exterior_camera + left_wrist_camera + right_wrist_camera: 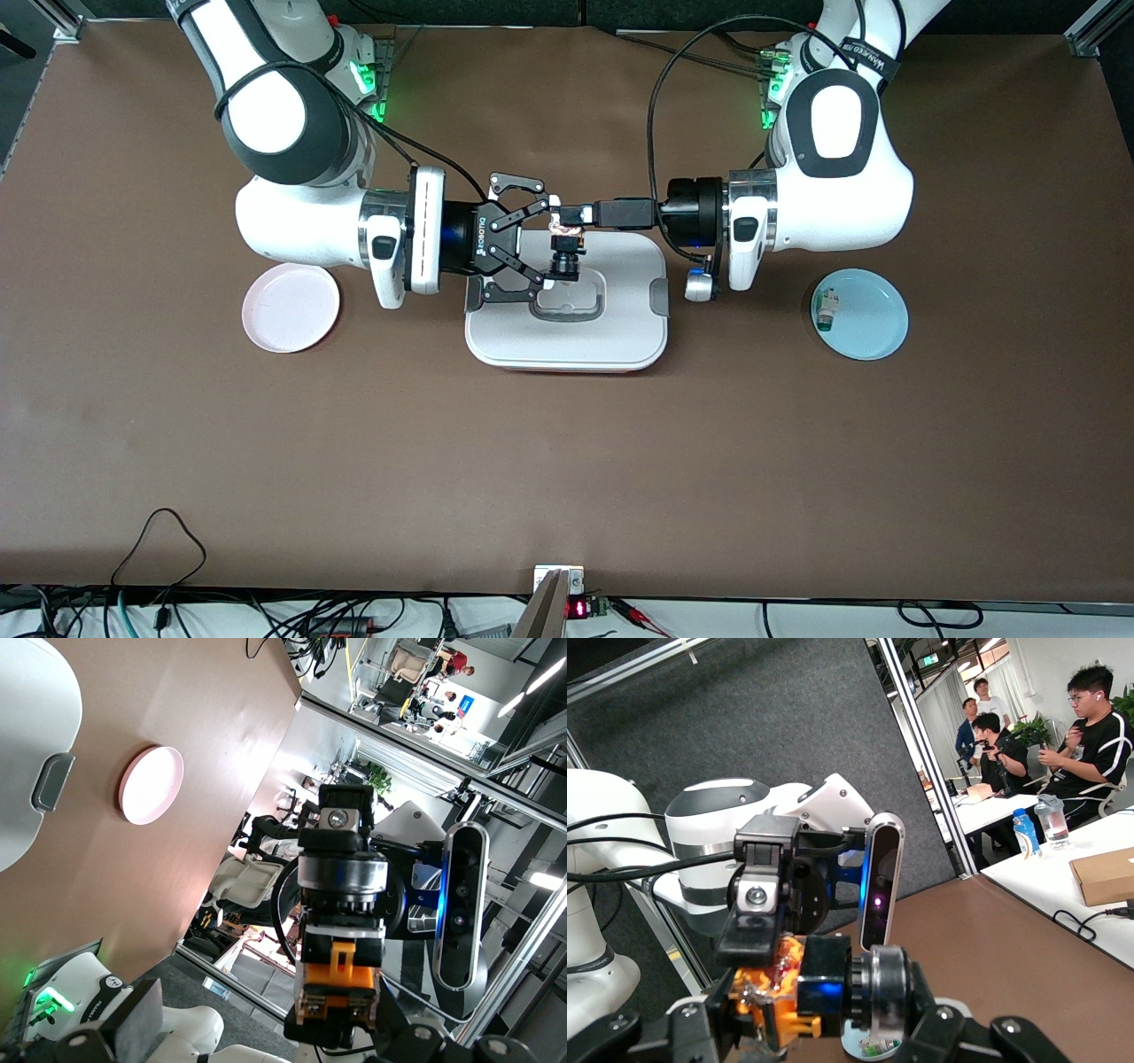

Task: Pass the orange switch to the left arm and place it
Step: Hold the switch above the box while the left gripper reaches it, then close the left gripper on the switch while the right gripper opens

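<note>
The orange switch is a short black cylinder with a bright metal ring around its middle and an orange block at one end. In the right wrist view it lies crosswise between that gripper's two fingers, orange end toward one finger and ringed black end toward the other. It is up in the air, over the edge of the box nearest the robots' bases, well above the lid.

The right gripper has the switch clamped lengthwise, one pad on each end, so the jaws are closed only as far as the part's length allows.

The left gripper points straight at the right gripper from the left arm's end and meets it over the same edge of the box. Its jaws are spread wide and grip nothing. In the left wrist view the orange end of the switch sits between the spread fingers; whether either finger touches it cannot be told.

Below and outward of the right gripper, toward that arm's end of the table, lies a pink plate. Outward of the left gripper, toward its arm's end, a blue plate carries a small white-and-green component.
</note>
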